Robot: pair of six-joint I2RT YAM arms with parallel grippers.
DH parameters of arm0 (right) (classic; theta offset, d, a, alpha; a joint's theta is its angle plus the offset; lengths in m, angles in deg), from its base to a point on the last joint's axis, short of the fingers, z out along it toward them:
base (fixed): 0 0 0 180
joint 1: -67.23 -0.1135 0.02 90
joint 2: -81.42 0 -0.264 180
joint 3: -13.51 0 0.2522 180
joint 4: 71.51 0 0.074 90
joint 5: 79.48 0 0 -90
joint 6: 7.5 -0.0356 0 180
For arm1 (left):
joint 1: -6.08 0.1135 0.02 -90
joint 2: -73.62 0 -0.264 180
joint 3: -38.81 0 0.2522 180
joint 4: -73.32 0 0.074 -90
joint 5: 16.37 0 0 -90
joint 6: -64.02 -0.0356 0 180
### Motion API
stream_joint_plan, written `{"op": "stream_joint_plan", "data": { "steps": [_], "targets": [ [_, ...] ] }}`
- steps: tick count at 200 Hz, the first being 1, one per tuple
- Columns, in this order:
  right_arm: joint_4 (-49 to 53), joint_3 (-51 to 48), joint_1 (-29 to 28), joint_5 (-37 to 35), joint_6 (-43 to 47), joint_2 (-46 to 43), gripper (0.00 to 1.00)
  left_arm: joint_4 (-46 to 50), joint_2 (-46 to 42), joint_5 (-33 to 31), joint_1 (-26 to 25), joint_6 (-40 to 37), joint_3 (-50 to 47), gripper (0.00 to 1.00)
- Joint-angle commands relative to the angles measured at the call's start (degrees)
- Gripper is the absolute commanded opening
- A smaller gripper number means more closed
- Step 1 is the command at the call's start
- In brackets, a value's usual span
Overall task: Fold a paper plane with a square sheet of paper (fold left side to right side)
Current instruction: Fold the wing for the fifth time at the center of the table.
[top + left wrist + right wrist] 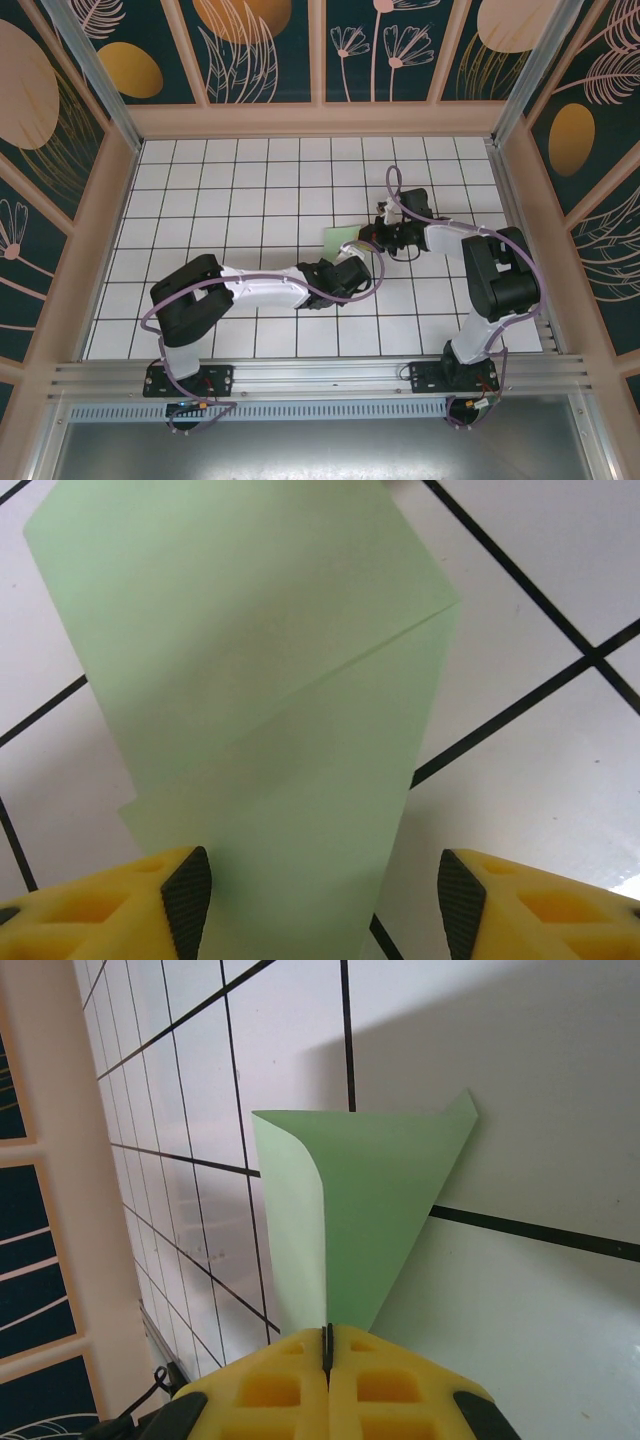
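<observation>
On the tabletop (250,180), the square sheet of paper (370,1190) sits inside the right gripper (327,1340) and just ahead of the left gripper (325,905).

Bright, even light, a soft grey shadow beside the square sheet of paper (370,1210), yellow fingers (100,910) slightly out of focus.

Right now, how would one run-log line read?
sheet: pale green, partly folded | left hand: open, astride sheet | right hand: shut on sheet edge
</observation>
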Motion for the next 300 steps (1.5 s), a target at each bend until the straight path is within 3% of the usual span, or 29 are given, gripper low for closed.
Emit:
{"op": "stream_joint_plan", "data": {
  "steps": [1,43,128,139,178,197,257,300],
  "targets": [
    [2.0,1.7,-0.32,-0.5,0.39,1.14,0.0,1.62,0.8,-2.21,-0.16,1.68,0.77,0.6],
    [3.15,2.32,-0.3,-1.18,1.2,1.56,0.0,1.39,1.25,-1.7,-0.19,1.97,0.32,0.41],
    [5.63,4.71,-0.05,-1.89,4.25,1.64,0.0,0.57,1.69,0.26,-0.19,3.09,1.15,0.14],
    [5.82,5.1,0.22,-3.44,4.85,0.18,0.08,0.63,1.61,0.86,-0.07,3.29,1.65,0.13],
    [3.15,2.72,3.24,-10.63,4.92,-11.27,0.5,0.81,2.23,6.26,1.39,4.0,3.75,0.09],
    [3.41,-0.11,5.6,-13.37,5.35,-16.28,0.62,-0.9,1.23,10.51,3.2,5.22,3.06,0.09],
    [2.85,-9.61,9.24,-16.56,6.83,-25.33,0.71,-10.88,-0.57,24.86,8.54,9.92,-0.26,0.08],
    [1.66,-14.05,9.19,-14.7,7.34,-26.52,0.71,-15.17,1.72,27.76,9.64,12.04,-0.47,0.09]
  ]
}}
